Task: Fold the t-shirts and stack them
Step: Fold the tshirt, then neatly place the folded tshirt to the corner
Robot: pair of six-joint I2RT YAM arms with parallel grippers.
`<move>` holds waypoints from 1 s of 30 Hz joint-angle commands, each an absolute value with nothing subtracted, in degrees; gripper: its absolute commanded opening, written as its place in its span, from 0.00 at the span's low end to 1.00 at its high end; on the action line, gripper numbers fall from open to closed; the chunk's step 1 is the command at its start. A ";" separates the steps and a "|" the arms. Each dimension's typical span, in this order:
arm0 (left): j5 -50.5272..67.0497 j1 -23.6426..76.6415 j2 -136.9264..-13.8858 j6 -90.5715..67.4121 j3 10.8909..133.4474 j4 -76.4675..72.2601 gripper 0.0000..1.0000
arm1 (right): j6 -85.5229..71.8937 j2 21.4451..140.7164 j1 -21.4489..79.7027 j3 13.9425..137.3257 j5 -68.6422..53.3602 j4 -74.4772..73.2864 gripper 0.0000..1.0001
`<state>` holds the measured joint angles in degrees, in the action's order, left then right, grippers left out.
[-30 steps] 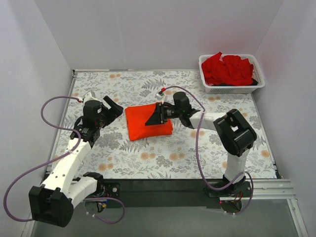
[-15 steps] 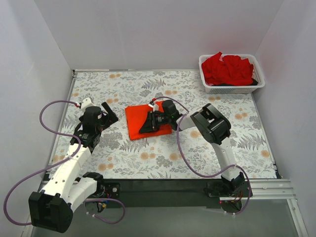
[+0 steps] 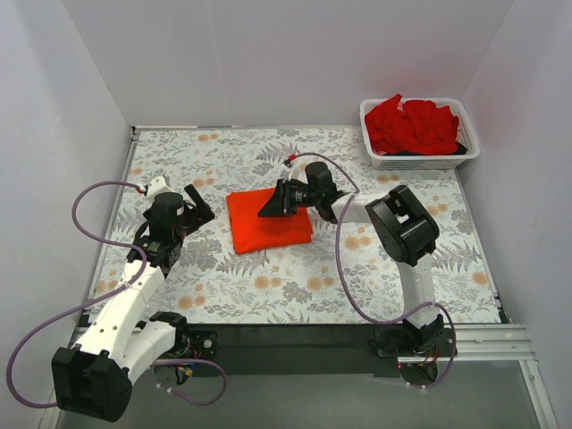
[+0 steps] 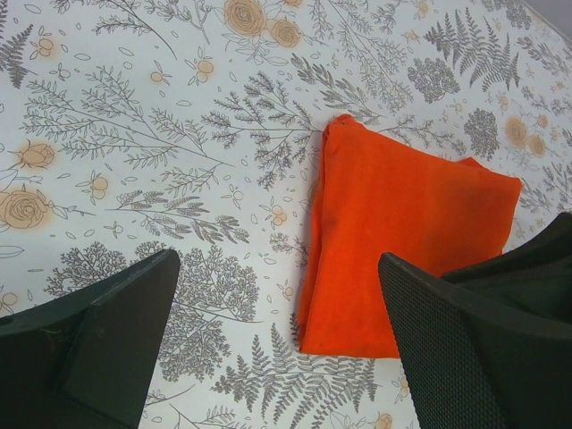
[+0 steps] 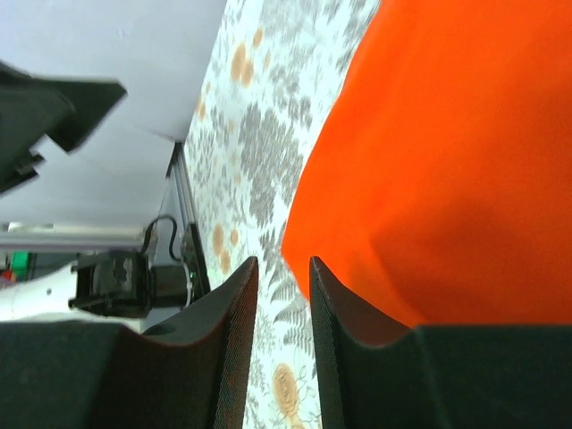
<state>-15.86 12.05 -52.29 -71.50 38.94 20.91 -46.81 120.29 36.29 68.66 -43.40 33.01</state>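
A bright orange-red t-shirt (image 3: 264,228) lies folded into a flat rectangle at the table's middle; it also shows in the left wrist view (image 4: 411,223) and the right wrist view (image 5: 465,152). My right gripper (image 3: 271,207) hovers over the shirt's upper middle, pointing left; its jaws stand a narrow gap apart with nothing between them (image 5: 283,264). My left gripper (image 3: 204,198) is wide open and empty (image 4: 277,264), apart from the shirt on its right. Deeper red t-shirts (image 3: 411,125) lie heaped in the basket.
The white mesh basket (image 3: 418,164) stands at the back right corner. The table has a floral cloth (image 3: 295,286). White walls close in the left, back and right sides. Purple cables loop from both arms.
My right gripper swept left and down over the shirt, then came back up to its upper middle. The left arm drew back slightly. The shirt stays folded in place.
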 commanded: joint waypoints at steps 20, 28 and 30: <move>-13.80 11.69 -52.12 -70.49 38.32 19.25 0.93 | -49.76 133.09 23.20 82.97 -35.24 33.14 0.37; -12.83 11.69 -50.98 -70.40 38.32 19.07 0.93 | -41.49 118.49 22.59 72.18 -36.57 29.01 0.42; -12.74 11.69 -50.36 -70.49 38.15 19.07 0.93 | -38.86 114.18 22.50 70.15 -34.46 23.69 0.45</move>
<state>-13.04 12.05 -52.25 -71.31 38.83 20.08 -44.66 121.45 22.79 72.23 -35.79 28.58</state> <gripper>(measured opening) 0.929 0.441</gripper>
